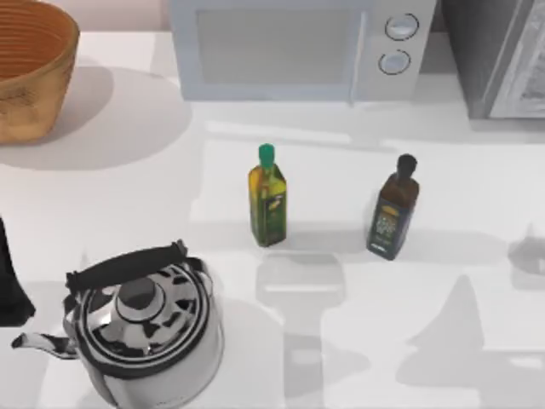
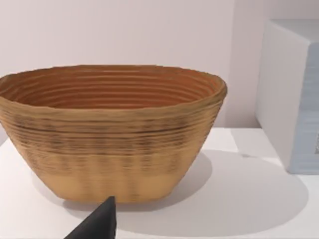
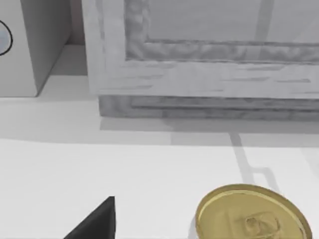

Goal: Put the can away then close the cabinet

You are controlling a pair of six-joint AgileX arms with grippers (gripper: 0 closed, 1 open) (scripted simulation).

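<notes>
White tabletop (image 1: pixel 477 281) is seen carrying a kettle (image 1: pixel 140 328), two bottles and a basket (image 2: pixel 112 132), with a microwave (image 1: pixel 298 47) at the far edge. Nothing of the task is judged done: the gold can (image 3: pixel 254 214) stands upright on the table, near the cabinet (image 3: pixel 209 59), ungripped. One dark fingertip of each gripper is shown; whether either is wide or narrow cannot be told.
</notes>
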